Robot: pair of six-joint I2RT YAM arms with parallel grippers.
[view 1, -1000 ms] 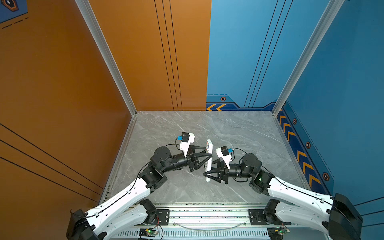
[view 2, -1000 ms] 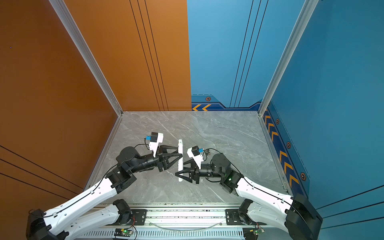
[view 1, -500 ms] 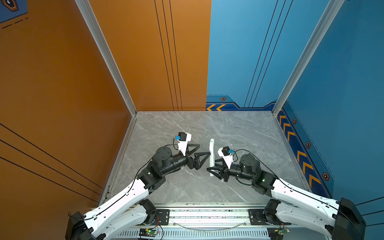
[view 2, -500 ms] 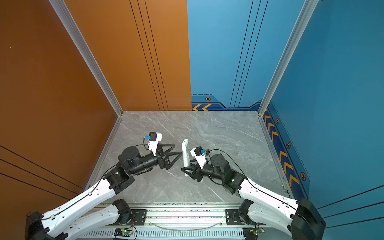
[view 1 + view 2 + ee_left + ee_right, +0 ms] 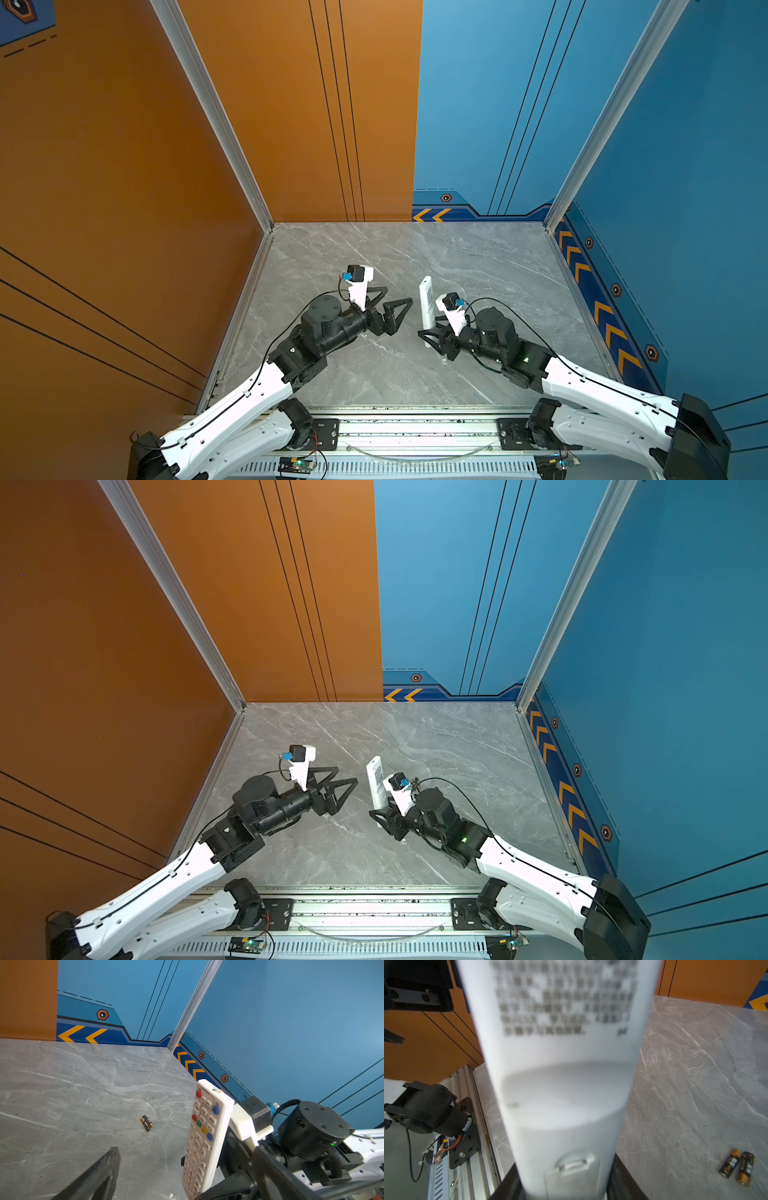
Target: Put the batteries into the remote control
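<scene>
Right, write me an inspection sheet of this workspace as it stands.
Surface: grey marble tabletop.
Job's things: remote control held near upright by its lower end, battery cover shut; two batteries lying side by side on the tabletop.
Clutter: nothing seen.
Grippers: left gripper open, empty; right gripper shut on the remote control.
Cables: black cable loops from the right wrist camera.
Surroundings: orange wall, blue wall, aluminium rail at the front.

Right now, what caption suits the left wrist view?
Right end effector grips the remote, buttons showing; two batteries lie together on the table.
</scene>
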